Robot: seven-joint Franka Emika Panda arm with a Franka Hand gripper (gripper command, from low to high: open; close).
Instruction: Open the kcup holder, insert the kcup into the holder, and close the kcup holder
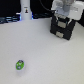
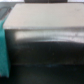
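Note:
The kcup holder (image 1: 62, 28) is a black boxy unit at the back of the white table, on the exterior view's right, and its front looks shut. My gripper (image 1: 64, 15) hangs right above it, close to its top; I cannot make out how the fingers stand. The kcup (image 1: 20, 64), a small pod with a bright green lid, lies alone on the table near the front on the exterior view's left, far from the gripper. In the blurred wrist view the holder (image 2: 45, 47) fills the picture, pale on top and black on its face. No fingers show there.
A white upright object (image 1: 25, 10) stands at the back of the table toward the exterior view's left, against a dark backdrop. A teal surface (image 2: 3, 47) shows beside the holder in the wrist view. White tabletop (image 1: 47, 57) lies between the kcup and the holder.

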